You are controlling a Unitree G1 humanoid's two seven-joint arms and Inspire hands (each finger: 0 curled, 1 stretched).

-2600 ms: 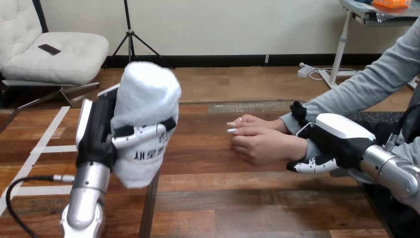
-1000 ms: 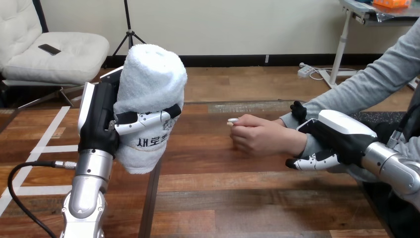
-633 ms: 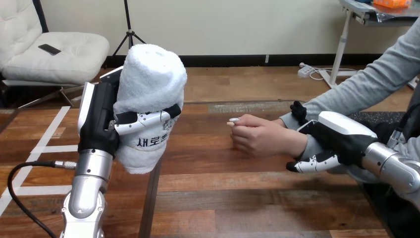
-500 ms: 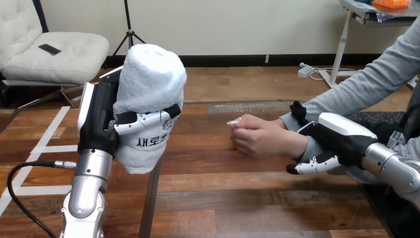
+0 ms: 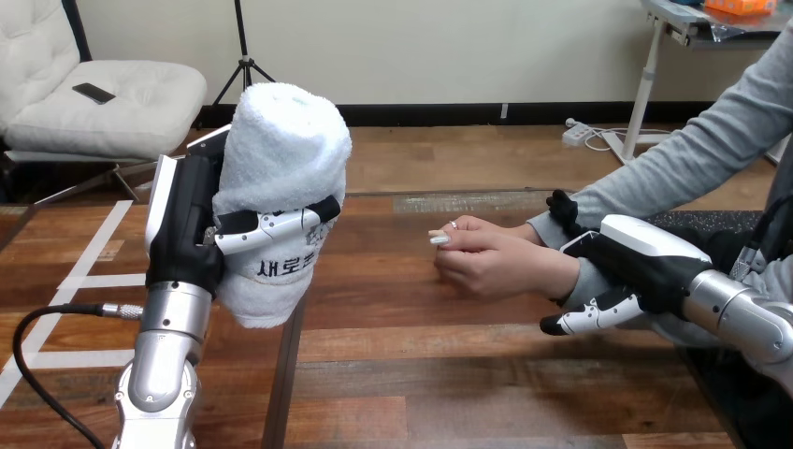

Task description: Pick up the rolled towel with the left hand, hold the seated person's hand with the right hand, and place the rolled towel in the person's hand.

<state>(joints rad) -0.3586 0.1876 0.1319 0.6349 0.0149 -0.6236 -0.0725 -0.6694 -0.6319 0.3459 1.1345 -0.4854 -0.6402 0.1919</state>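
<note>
Rolled towel is up in the air over the table's left part, clamped in the left hand: fingers wrap across its front at mid-height, palm behind. It has hardly moved in the last second. Long axis near upright, leaning a little; rounded top end points up and slightly right, lower end hangs free below the fingers. Well apart from the person's hand, which lies low over the table at centre-right. The change is there: half a second ago that hand was a loose fist, now the thumb points left, though the fingers are still curled and the palm is not yet turned up or opened. Right hand clasps the person's wrist at the grey sleeve, thumb over the far side, fingers beneath, sitting a shade lower than before. Judgement: pick-up is done and the wrist is held; what remains is carrying the towel right to the receiving hand, which probably needs to open.
</note>
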